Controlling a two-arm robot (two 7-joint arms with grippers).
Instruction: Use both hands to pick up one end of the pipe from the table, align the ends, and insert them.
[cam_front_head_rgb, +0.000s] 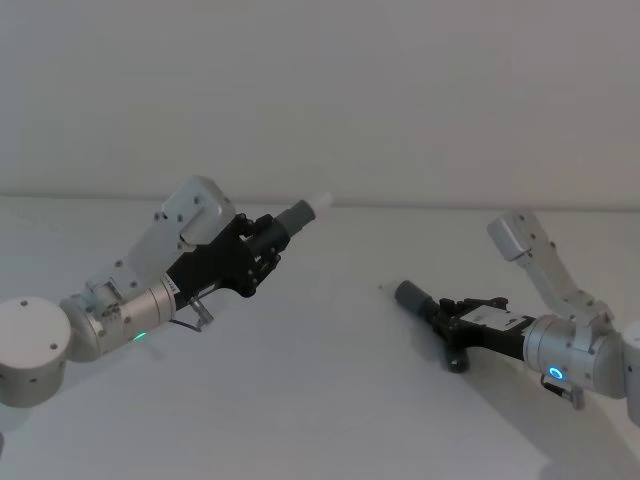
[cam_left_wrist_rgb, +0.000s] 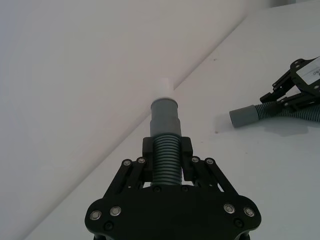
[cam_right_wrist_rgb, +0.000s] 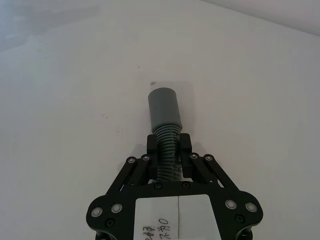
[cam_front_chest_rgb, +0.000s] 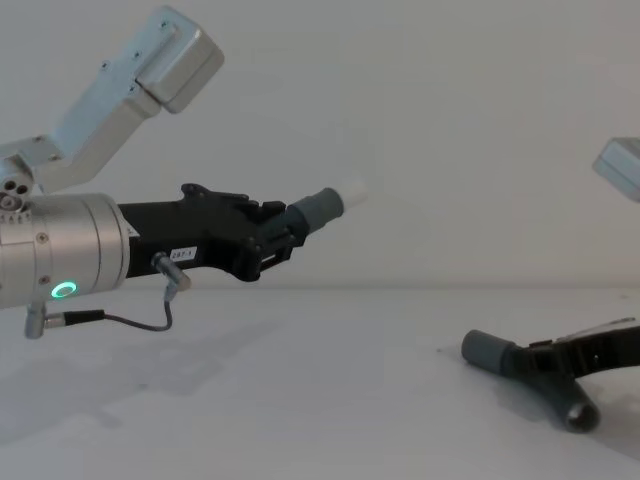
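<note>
Left gripper (cam_front_head_rgb: 264, 242): clamped on raised hose piece (cam_left_wrist_rgb: 165, 150), collar (cam_left_wrist_rgb: 164, 116) pointing up-right. Right gripper (cam_front_head_rgb: 447, 313): clamped on second hose piece (cam_right_wrist_rgb: 166, 145), low at table (cam_front_head_rgb: 320, 400), end collar (cam_right_wrist_rgb: 164, 109) leftward.

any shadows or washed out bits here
Chest view: a soft shadow on the table under the left gripper; the white pipe tip nearly merges with the wall. Right wrist view: faint shadow beside the collar ahead of the right gripper.
</note>
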